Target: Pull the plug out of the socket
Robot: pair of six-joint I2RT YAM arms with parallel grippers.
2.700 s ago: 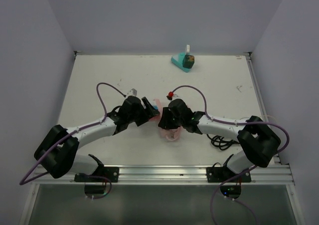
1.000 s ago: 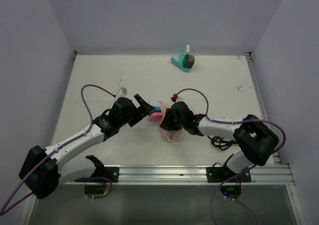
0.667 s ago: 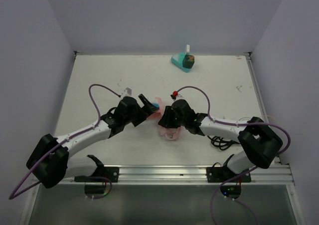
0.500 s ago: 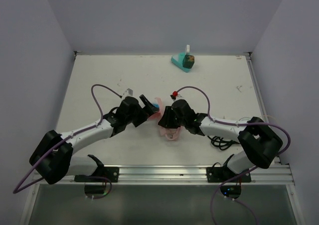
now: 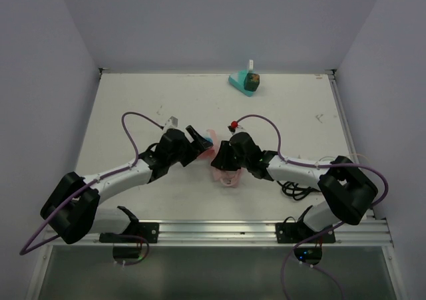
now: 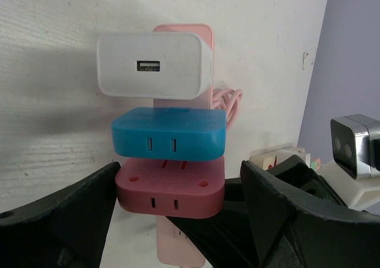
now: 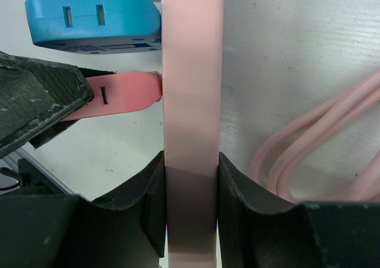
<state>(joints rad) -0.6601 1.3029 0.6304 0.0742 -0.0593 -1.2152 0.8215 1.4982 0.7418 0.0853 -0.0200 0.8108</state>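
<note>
A pink power strip [image 6: 184, 31] is held up off the table with a white USB charger [image 6: 154, 66], a blue plug [image 6: 169, 133] and a dark red plug [image 6: 170, 188] in its sockets. My left gripper [image 6: 178, 182] is open and straddles the dark red plug: the left finger [image 6: 77, 208] touches its side, while the right finger [image 6: 285, 202] stands a little off it. My right gripper [image 7: 191, 173] is shut on the power strip [image 7: 192, 72] below the plugs. In the top view both grippers [image 5: 198, 139] [image 5: 223, 159] meet at the strip [image 5: 213, 153].
The strip's pink cord [image 7: 309, 143] coils to the right of it. A teal object with a dark block [image 5: 243, 82] stands at the back. Black cable [image 5: 293, 188] lies by the right arm. A metal rail [image 5: 219, 230] runs along the near edge.
Since a second ago my left gripper has moved right, back in at the strip's plugs, and the strip has shifted slightly. In the last half second almost nothing moved.
</note>
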